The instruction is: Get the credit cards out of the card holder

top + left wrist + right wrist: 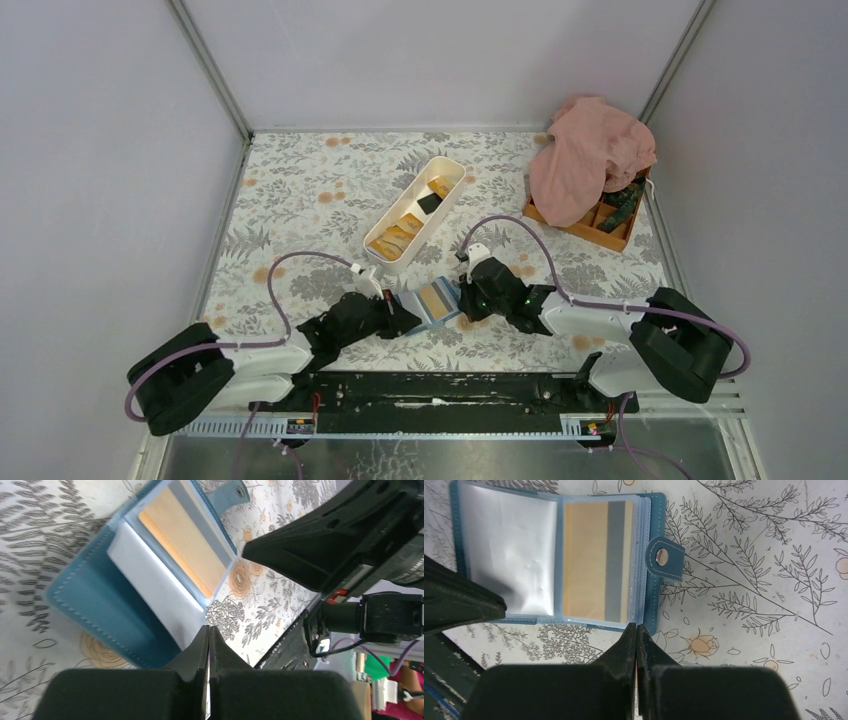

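Observation:
The blue card holder (432, 300) lies open on the floral table between my two grippers. In the right wrist view the card holder (655, 525) shows an empty clear sleeve on the left and an orange-yellow credit card (586, 560) with a grey stripe in the right sleeve. The same card (182, 545) shows in the left wrist view. My left gripper (208, 628) is shut, its tips at the edge of the holder's empty sleeve. My right gripper (636, 626) is shut, its tips at the near edge of the sleeve with the card. Neither holds anything visible.
A long white tray (452, 167) behind the holder contains orange-yellow cards (395, 238) and a black card (430, 203). An orange compartment box (600, 228) half under a pink cloth (590, 155) stands at the back right. Walls enclose the table.

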Controlling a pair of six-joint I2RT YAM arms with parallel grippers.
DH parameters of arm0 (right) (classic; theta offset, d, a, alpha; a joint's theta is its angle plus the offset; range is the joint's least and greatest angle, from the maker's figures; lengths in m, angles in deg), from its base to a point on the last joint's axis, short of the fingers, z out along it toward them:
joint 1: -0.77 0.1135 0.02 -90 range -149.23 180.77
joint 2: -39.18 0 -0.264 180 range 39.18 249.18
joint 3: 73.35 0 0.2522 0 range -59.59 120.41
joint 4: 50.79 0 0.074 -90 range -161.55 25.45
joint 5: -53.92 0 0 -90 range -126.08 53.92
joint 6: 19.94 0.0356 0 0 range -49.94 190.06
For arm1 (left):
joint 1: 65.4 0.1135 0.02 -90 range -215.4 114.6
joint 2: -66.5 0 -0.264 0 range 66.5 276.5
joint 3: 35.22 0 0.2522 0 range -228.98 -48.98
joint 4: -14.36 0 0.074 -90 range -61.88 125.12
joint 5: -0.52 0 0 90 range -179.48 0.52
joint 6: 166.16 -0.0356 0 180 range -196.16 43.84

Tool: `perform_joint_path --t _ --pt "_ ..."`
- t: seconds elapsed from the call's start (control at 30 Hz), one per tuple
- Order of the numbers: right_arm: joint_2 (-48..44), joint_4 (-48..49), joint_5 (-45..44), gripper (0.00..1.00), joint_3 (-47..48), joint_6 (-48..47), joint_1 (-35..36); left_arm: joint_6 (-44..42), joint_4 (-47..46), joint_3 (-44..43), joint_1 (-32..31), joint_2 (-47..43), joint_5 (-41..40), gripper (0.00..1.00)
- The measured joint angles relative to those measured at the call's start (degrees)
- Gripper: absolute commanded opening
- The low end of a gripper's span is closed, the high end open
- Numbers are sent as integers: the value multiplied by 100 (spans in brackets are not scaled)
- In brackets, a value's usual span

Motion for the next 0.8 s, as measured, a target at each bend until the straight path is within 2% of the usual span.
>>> perform_joint_path --t 0.13,0.2,0.3,0.37,0.8 --pt "-343 4 -2 3 -50 48 2 -162 581 2 142 -509 -212 0" --pt "-501 35 -11 11 -50 63 4 -221 778 17 291 -632 -269 0" --pt "-531 63 -24 28 -39 83 4 -262 951 76 420 -680 -315 0" --pt "-411 66 -28 32 -26 109 4 -278 1010 125 431 -664 -319 0" --pt "326 323 83 31 144 238 7 -199 804 398 431 -640 -310 0"
